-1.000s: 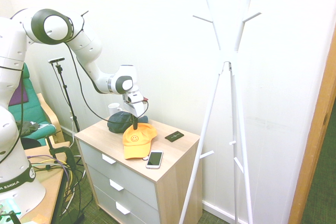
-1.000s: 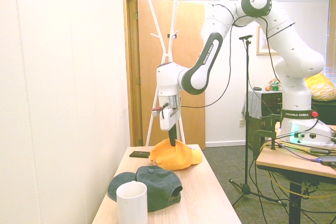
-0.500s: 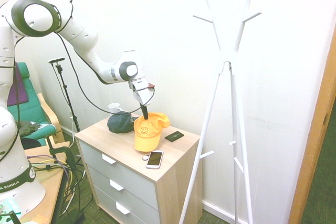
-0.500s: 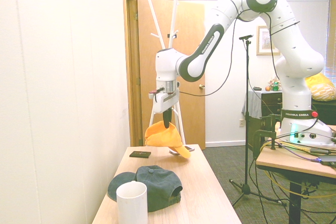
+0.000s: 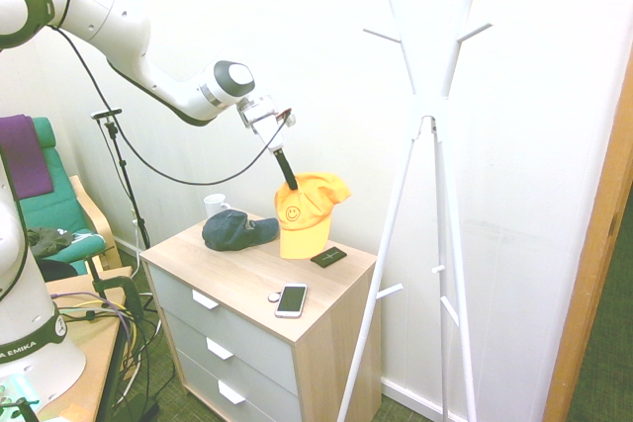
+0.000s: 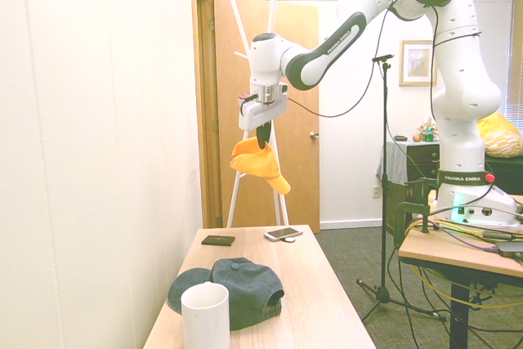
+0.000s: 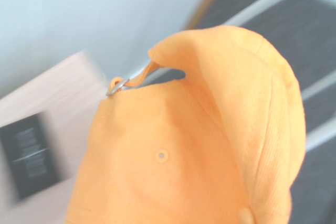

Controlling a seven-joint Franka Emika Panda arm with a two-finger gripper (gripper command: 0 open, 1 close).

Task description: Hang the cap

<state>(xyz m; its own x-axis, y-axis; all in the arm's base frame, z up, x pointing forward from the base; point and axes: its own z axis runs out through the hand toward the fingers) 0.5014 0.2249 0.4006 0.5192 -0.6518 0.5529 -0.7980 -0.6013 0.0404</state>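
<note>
The hand [image 5: 288, 173] is clamped on the cap [image 5: 305, 212] at its crown, fingers together on the fabric, and the cap hangs in the air clear of the table [image 5: 247, 269] — above the table's back edge, near the wall. In the first exterior view the brim points down and the small smiley face looks toward the camera; in the second exterior view the cap [image 6: 258, 165] dangles below the hand [image 6: 262, 135] in front of the white coat stand [image 6: 260, 79]. The wrist view is filled by the orange fabric [image 7: 199, 150], an eyelet and the strap buckle visible. On the table: a dark cap [image 5: 235, 229] at the back left corner with a white mug [image 5: 215, 205] behind it, a black card [image 5: 328, 257] toward the back right edge, a phone [image 5: 291, 299] near the front edge and a small coin-like disc [image 5: 274, 296] just beside it. The coat stand [image 5: 427, 126] stands on the floor to the right of the table — cap and stand are apart.
</note>
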